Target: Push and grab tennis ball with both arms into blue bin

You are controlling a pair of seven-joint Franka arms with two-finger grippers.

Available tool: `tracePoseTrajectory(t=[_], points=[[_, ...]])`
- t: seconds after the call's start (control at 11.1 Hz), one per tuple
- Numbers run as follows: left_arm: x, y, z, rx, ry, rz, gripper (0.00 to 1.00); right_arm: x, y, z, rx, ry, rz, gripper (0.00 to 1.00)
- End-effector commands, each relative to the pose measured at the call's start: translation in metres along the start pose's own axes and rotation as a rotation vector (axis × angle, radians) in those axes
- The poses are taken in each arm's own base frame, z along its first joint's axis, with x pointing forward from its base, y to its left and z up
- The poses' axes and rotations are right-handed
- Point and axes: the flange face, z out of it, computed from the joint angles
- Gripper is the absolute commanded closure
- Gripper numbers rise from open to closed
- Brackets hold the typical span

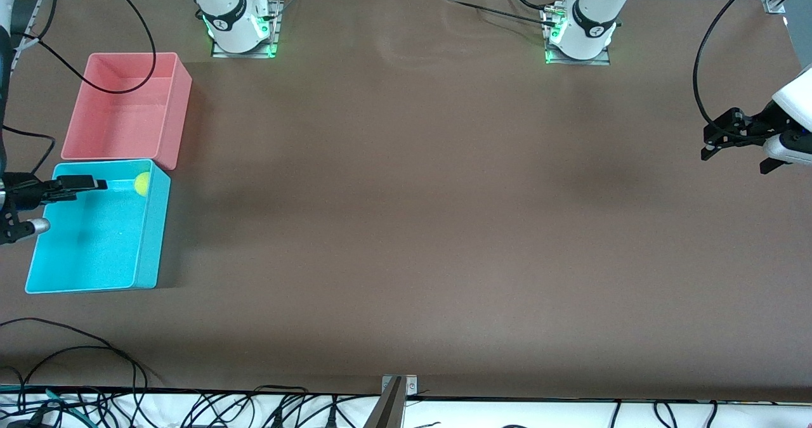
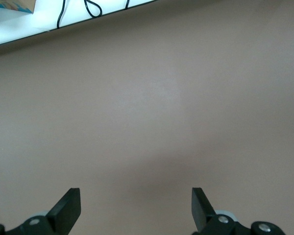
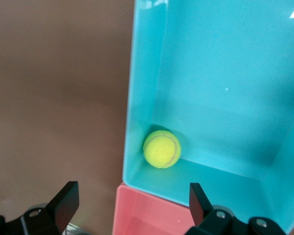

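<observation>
The tennis ball (image 1: 142, 184) lies inside the blue bin (image 1: 152, 238), in the corner next to the pink bin. The right wrist view shows the ball (image 3: 161, 149) against the bin's wall (image 3: 137, 98). My right gripper (image 1: 89, 187) is open and empty, up in the air over the blue bin's edge near the pink bin; in its own view (image 3: 132, 203) nothing is between the fingers. My left gripper (image 1: 736, 160) is open and empty over bare table at the left arm's end; its own view (image 2: 136, 205) shows mostly brown tabletop.
The pink bin (image 1: 177, 111) stands against the blue bin, farther from the front camera, and also shows in the right wrist view (image 3: 147, 215). A black cable (image 1: 127, 85) hangs over it. Loose cables (image 1: 95, 364) lie along the table's front edge.
</observation>
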Motion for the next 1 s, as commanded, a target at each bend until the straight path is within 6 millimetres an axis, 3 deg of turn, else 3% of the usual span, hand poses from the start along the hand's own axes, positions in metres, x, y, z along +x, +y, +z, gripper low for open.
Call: tracePoseTrajectory(t=[0.0,0.18,0.36,0.63,0.9], points=[[0.000,-0.011,-0.003,-0.011,-0.004,0.017,0.00,0.006,-0.105,-0.068,-0.161,0.023,0.040,0.00],[0.000,-0.011,-0.003,-0.012,-0.004,0.030,0.00,0.002,-0.169,-0.096,-0.228,0.072,0.081,0.00],[0.002,-0.011,0.000,-0.013,-0.007,0.028,0.00,0.002,-0.205,-0.100,-0.301,0.100,0.084,0.00],[0.002,-0.011,0.000,-0.013,-0.007,0.030,0.00,-0.043,-0.214,-0.093,-0.307,0.178,0.056,0.00],[0.002,-0.012,0.000,-0.012,-0.007,0.028,0.00,-0.064,-0.232,-0.088,-0.297,0.196,0.030,0.00]])
